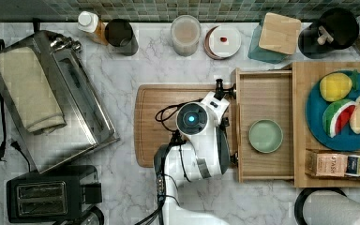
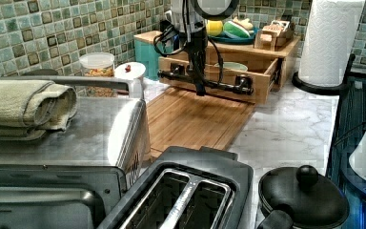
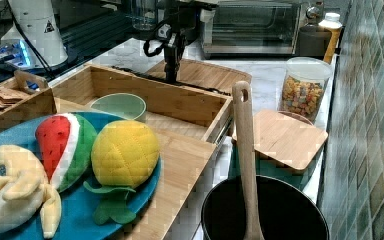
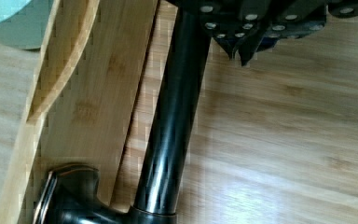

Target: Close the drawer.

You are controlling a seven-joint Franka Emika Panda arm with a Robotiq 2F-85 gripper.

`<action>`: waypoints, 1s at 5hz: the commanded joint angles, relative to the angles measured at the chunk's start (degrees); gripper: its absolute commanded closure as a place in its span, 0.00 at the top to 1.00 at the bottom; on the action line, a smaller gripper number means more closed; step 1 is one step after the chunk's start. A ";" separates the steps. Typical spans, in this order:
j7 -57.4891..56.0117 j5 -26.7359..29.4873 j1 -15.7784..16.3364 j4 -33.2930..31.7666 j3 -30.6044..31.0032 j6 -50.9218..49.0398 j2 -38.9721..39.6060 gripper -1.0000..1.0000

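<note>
**Drawer is out, pincer is at its handle**

The drawer [image 1: 267, 101] sticks far out of the stand [image 1: 300, 122], over the worktop [image 1: 168, 65]. Its black handle [image 2: 224, 86] is on the end far from the stand. The pincer [image 2: 200, 90] is down at that handle, on the side away from the stand. In the wrist view it looks clenched, holding nothing, and sits just beside the bar.

I think the job has not got far. The drawer needs a straight push toward the stand.

What could go wrong:
- The bar is round and smooth. The pincer could slide over or under it, and the drawer would not move.
- The pincer is near the middle of the bar. A push nearer one end could turn the drawer a bit, so it sticks in the stand.
- A green bowl [image 1: 265, 136] sits loose in the drawer. A hard push could make it slide and bump a wall.
- The pincer is low over the board [image 1: 150, 126] in front of the stand. If it dips, it could scrape the wood.

One word can be read: "STASH", on a box [image 1: 330, 164] on top of the stand.
</note>
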 commanded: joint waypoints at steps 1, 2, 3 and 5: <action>-13.40 3.98 -9.48 2.29 -9.31 8.65 -1.39 0.00; -18.07 5.66 -11.38 3.60 -11.41 10.07 -0.03 0.00; -23.09 6.49 -9.51 5.58 -16.81 9.34 0.70 0.00; -32.85 10.80 -16.57 10.52 -15.65 16.39 8.44 0.00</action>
